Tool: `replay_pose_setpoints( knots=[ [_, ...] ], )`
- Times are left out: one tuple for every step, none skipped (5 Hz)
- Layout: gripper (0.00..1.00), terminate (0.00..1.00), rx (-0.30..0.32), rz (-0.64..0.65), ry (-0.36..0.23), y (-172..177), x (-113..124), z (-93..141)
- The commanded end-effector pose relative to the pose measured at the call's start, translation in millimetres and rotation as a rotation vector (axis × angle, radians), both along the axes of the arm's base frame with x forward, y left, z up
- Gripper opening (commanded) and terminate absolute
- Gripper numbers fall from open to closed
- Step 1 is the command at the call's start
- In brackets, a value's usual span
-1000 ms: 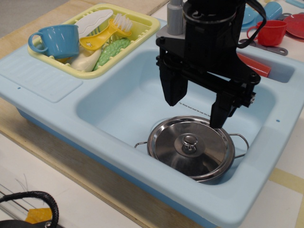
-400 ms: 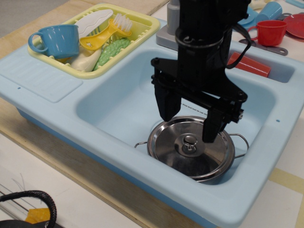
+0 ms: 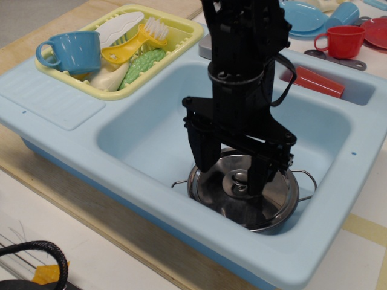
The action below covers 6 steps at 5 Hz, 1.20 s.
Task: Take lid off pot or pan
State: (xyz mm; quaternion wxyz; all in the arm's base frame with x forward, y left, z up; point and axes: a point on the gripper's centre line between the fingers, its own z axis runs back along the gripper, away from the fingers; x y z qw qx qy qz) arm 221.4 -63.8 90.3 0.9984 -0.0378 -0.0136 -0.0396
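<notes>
A shiny round steel lid (image 3: 242,199) with a small central knob (image 3: 240,179) sits closed on a shallow steel pot, whose wire loop handles (image 3: 308,181) stick out at the left and right. The pot stands in the basin of a light blue toy sink (image 3: 139,133). My black gripper (image 3: 228,176) is open, low over the lid. One finger hangs left of the knob near the lid's rim. The other finger (image 3: 259,175) stands just right of the knob. The fingers straddle the knob without closing on it.
A yellow rack (image 3: 181,30) at the back left holds a blue cup (image 3: 71,51), a brush and other utensils. A red block (image 3: 314,81) lies at the sink's back right. A red cup (image 3: 341,41) and blue plate (image 3: 299,17) stand behind.
My gripper has come down and to the left, from above the pot's far rim to low over the lid with its fingers around the knob. The lid and pot have not moved.
</notes>
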Motion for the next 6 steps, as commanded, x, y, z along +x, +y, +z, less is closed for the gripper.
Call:
replay_pose_setpoints(
  knots=[
    [1.00, 0.00, -0.012, 0.002, -0.010, 2.7, 1.3, -3.6],
    [0.00, 0.00, -0.015, 0.008, -0.030, 2.6, -3.1, -4.0],
    [0.00, 0.00, -0.021, 0.017, -0.013, 2.0, -3.8, -4.7],
    [0.00, 0.00, 0.000, 0.029, -0.013, -1.4, -7.4, 3.0],
    [0.00, 0.00, 0.038, 0.018, -0.047, -1.6, 2.3, 21.1],
    [0.00, 0.00, 0.078, -0.006, -0.056, 7.7, 25.2, 40.1]
  ],
)
